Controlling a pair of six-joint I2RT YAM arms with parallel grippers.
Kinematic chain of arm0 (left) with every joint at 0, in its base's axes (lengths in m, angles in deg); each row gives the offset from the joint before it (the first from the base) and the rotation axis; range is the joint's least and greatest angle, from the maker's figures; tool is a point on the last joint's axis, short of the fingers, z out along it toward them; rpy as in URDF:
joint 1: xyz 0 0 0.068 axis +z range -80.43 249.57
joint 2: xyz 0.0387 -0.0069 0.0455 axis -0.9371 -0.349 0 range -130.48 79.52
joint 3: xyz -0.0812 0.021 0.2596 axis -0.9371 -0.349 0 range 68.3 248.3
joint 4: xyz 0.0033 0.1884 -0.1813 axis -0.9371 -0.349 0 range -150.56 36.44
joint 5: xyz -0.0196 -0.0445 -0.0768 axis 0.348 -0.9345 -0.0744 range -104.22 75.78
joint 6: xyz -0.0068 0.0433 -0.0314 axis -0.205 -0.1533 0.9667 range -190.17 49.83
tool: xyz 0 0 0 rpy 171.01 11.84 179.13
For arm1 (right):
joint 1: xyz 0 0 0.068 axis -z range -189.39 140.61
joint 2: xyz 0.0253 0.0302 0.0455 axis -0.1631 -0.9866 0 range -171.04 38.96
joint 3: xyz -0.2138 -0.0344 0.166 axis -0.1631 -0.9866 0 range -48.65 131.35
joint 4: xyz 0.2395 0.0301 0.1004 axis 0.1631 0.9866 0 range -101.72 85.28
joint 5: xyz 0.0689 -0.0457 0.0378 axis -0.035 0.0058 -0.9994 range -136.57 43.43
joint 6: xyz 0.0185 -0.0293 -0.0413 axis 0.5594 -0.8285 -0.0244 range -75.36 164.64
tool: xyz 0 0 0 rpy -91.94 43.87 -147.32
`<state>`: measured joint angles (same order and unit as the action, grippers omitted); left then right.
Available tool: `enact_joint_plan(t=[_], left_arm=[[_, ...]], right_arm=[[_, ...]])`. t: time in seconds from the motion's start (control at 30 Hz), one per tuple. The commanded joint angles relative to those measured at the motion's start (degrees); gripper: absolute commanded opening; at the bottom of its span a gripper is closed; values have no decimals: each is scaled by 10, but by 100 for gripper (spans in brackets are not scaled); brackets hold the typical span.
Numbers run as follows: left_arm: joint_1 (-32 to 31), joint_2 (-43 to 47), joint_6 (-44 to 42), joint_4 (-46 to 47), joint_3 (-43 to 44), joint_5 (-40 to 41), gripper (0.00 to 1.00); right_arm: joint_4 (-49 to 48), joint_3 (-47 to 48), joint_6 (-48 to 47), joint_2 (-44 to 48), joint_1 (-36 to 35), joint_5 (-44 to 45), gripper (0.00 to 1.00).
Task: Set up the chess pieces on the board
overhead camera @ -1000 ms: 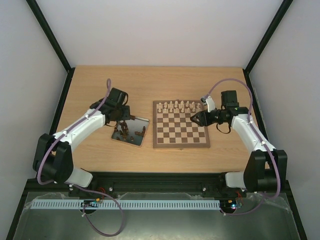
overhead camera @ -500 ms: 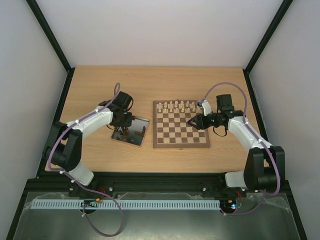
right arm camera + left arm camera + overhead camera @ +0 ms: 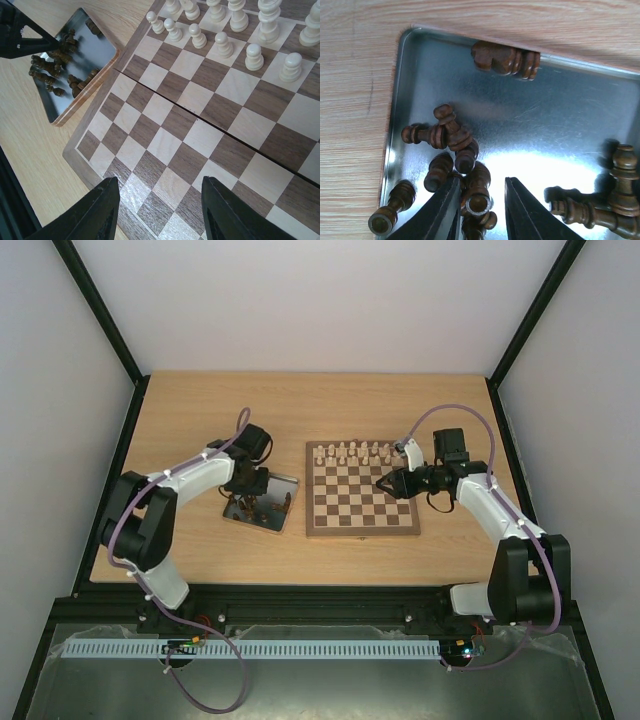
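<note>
Over tray (image 3: 530, 115), left hand (image 3: 482, 186) half-open straddles 1 piece (image 3: 478, 199).

A pale wooden table (image 3: 200, 410) is seen from above, fenced by a black frame (image 3: 120, 440). The board (image 3: 362, 515) is laid right of centre, and cream pieces (image 3: 352, 452) are lined up along its far edge (two rows, as far as can be told at this size). Just left of the board, a metal tray (image 3: 286, 485) is set at a slight angle, with the chess pieces (image 3: 268, 507) seen inside as small dark shapes. The left gripper (image 3: 247, 498) is lowered into the tray; its jaws are hidden beneath the wrist. The right gripper (image 3: 386, 483) is held over the board's right half, close to the cream rows, and is pointed left.
</note>
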<state>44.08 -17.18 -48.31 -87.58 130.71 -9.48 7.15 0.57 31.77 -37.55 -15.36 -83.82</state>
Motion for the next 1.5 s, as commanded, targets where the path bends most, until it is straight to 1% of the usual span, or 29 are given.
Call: enact_joint_plan(t=[0.0, 0.07, 0.2, 0.37, 0.63, 0.8, 1.03, 1.2, 1.37, 1.47], left_arm=[[-3, -19, -2, -16, 10, 21, 25], [-3, -23, -2, -15, 8, 24, 24], [-5, -33, -3, -12, 5, 17, 19], [-14, -42, -3, -10, 6, 11, 18], [-38, -57, -4, -14, 19, 0, 13], [-57, -61, -5, -20, 32, -3, 11], [-82, -14, -13, -28, 60, 6, 10], [-95, 13, -45, -40, 76, -17, 10], [-143, 34, -96, -36, 80, -59, 10], [-187, 33, -120, -42, 86, -57, 10]], right_arm=[[1, -12, -11, 12, -2, -1, 48], [1, -12, -11, 12, -2, -2, 48], [3, -12, -13, 10, -2, 0, 48], [2, -12, -14, 6, -1, 0, 48], [4, -12, -15, 5, -1, 2, 48], [5, -12, -15, 3, -2, 3, 48], [3, -11, -15, 2, -1, 4, 48], [4, -11, -17, 0, -2, 4, 48], [3, -9, -12, 2, -2, 7, 48], [0, -6, -7, 2, -2, 21, 48]])
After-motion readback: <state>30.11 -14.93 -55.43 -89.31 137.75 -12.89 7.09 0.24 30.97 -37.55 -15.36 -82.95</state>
